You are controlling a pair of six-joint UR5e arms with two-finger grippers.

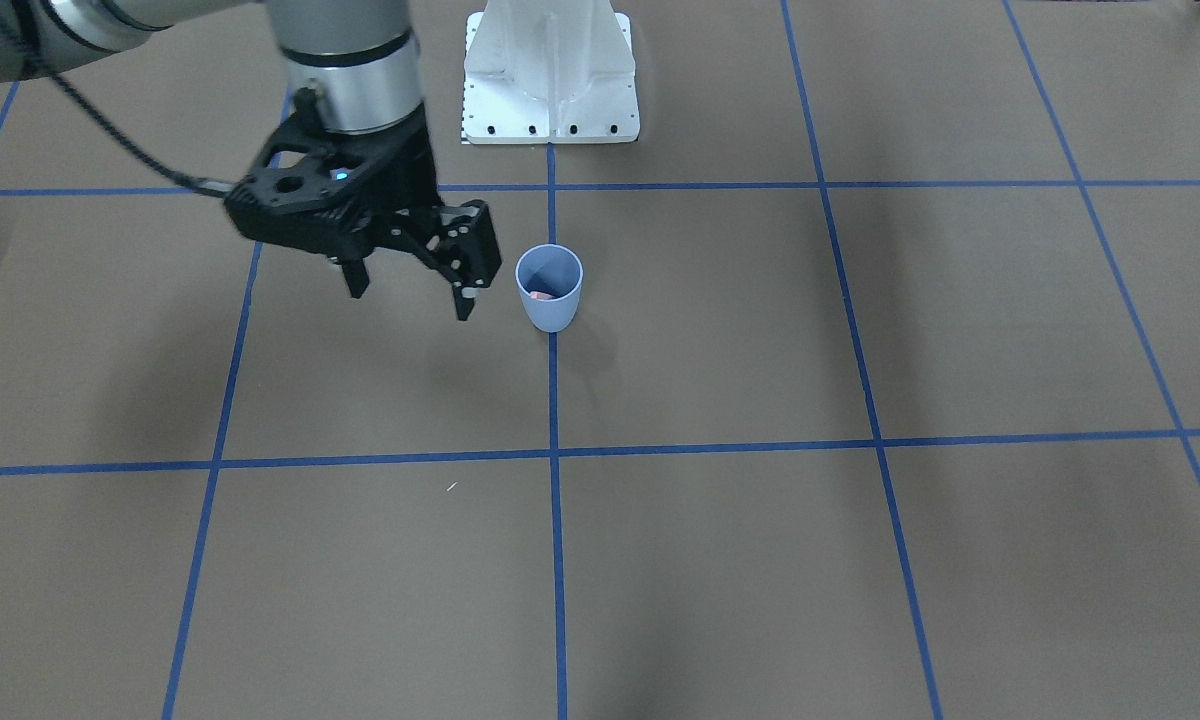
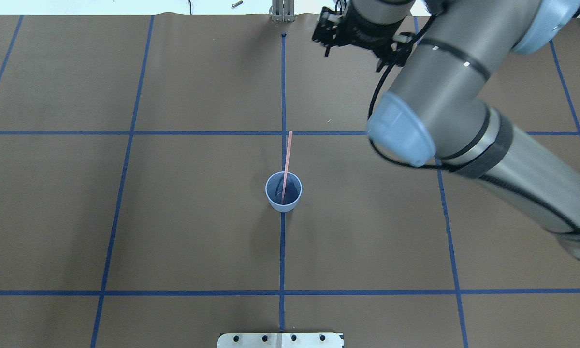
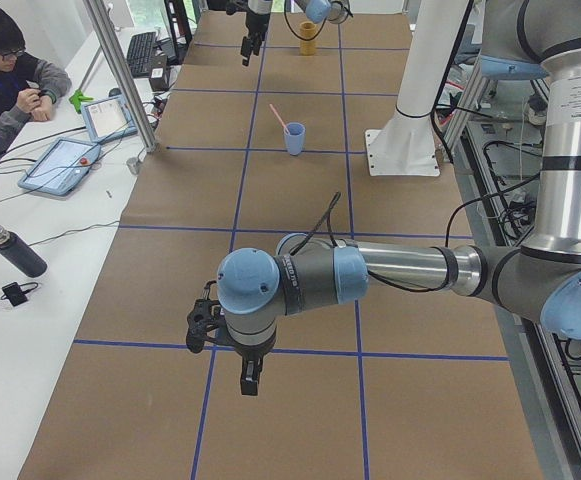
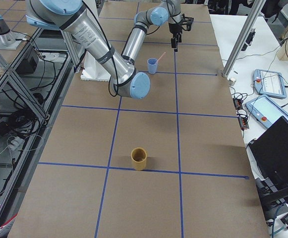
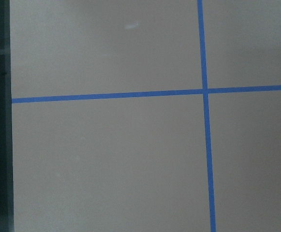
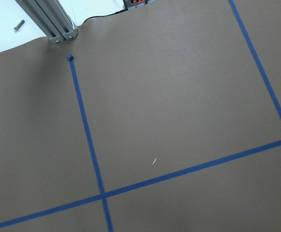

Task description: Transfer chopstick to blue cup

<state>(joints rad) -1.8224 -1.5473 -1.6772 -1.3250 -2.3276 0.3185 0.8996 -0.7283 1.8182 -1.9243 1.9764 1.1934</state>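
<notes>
The blue cup [image 1: 549, 288] stands upright on a blue tape line at the table's middle, and also shows from overhead [image 2: 283, 192]. A thin pink chopstick [image 2: 287, 157] stands in it and leans out over the rim, away from the robot. My right gripper [image 1: 412, 295] is open and empty. It hangs above the table beside the cup, on the robot's right of it, clear of the cup. My left gripper [image 3: 250, 378] shows only in the exterior left view, high over the table far from the cup. I cannot tell whether it is open or shut.
A mustard-yellow cup [image 4: 139, 158] stands far off toward the table's right end. The white robot base [image 1: 550, 75] is behind the blue cup. A metal post [image 2: 282, 12] stands at the far edge. An operator [image 3: 10, 70] sits beyond it with tablets.
</notes>
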